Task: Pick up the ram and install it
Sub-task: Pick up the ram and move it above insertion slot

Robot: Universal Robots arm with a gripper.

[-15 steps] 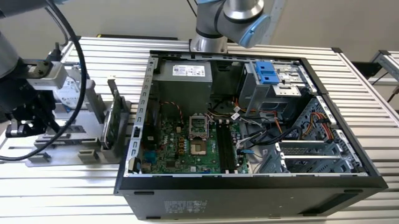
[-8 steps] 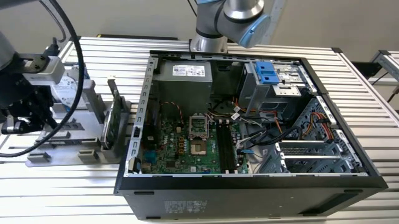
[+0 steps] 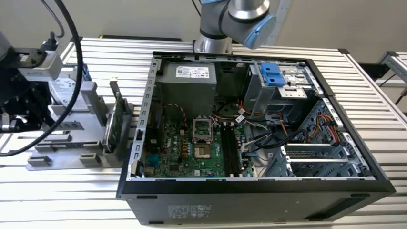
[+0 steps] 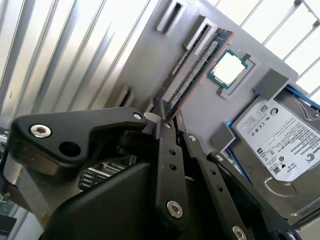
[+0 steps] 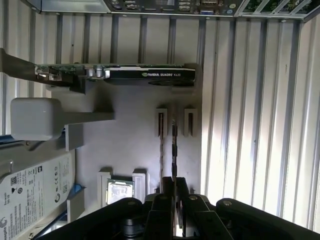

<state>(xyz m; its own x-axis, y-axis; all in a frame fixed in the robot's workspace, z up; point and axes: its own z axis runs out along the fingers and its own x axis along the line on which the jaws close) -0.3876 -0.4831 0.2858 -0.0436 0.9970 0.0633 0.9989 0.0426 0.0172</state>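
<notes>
Printed labels (fine type) on hard drive (image 4: 280, 145), graphics card (image 5: 145, 75).

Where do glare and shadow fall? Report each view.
Exterior view: even light, computer case interior shaded. Second wrist view: glare whitens the slatted table; the tool is dark against it. First wrist view: the same glare on the slats beside the ram.

Matt grey plastic tray (image 4: 150, 55), ribbed shiny metal table (image 4: 50, 50), matt black gripper (image 4: 170, 112), ram (image 4: 197, 62) of green circuit board
</notes>
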